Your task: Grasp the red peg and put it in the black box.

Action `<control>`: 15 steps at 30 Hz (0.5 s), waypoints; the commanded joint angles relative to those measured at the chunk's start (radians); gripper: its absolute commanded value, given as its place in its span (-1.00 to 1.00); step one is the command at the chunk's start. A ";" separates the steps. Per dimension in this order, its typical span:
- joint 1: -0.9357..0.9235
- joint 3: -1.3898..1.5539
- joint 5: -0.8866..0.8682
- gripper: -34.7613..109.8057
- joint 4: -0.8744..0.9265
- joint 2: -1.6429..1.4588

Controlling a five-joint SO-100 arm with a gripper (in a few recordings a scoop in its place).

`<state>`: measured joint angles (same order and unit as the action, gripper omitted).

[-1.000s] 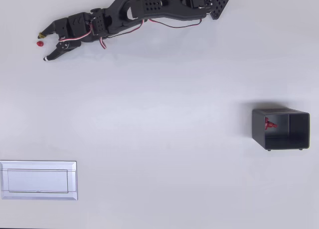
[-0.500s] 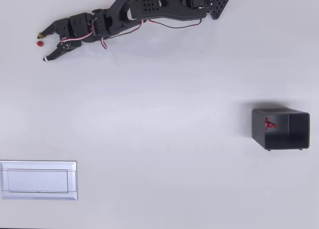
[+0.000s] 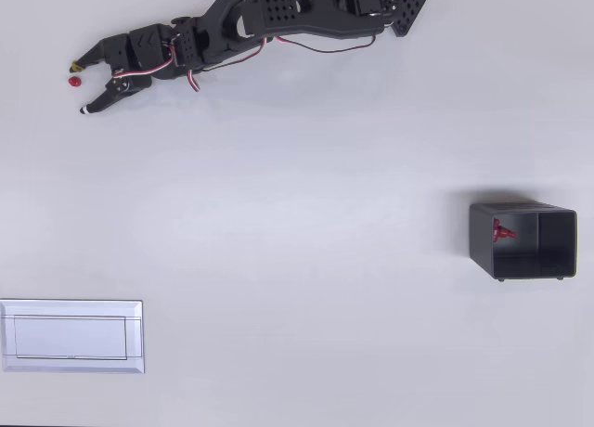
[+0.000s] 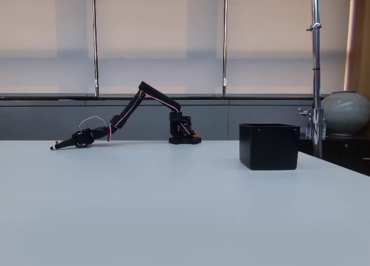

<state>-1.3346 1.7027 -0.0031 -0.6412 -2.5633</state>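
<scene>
A tiny glossy red peg [image 3: 74,81] is seen between the spread fingers of the hand [image 3: 82,86]. The arm is stretched low over the matte white worktop [image 3: 297,260]; the black box [image 3: 522,241] is well apart.

The overhead view is evenly and brightly lit, and sharp. Only soft, faint shadows are cast on the white table [image 3: 297,260]. In the fixed view, dimmer light is let in through the covered windows [image 4: 159,23] behind.

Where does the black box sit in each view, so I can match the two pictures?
Overhead view: the black box is at the right edge, just below mid-height, open top toward the camera.
Fixed view: the black box stands right of centre on the table.
Shared landmark: the arm's base.
</scene>
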 commanded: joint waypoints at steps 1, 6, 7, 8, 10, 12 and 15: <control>0.003 0.037 0.002 -0.29 -0.015 -0.026; 0.003 0.038 0.012 -0.36 -0.017 -0.028; 0.003 0.038 0.012 -0.38 -0.017 -0.028; 0.003 0.038 0.015 -0.38 -0.017 -0.028; 0.003 0.038 0.018 -0.39 -0.017 -0.028; 0.003 0.038 0.021 -0.41 -0.020 -0.028; 0.002 0.037 0.023 -0.48 -0.020 -0.028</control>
<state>-1.3238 1.7119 0.0092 -0.6427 -2.5648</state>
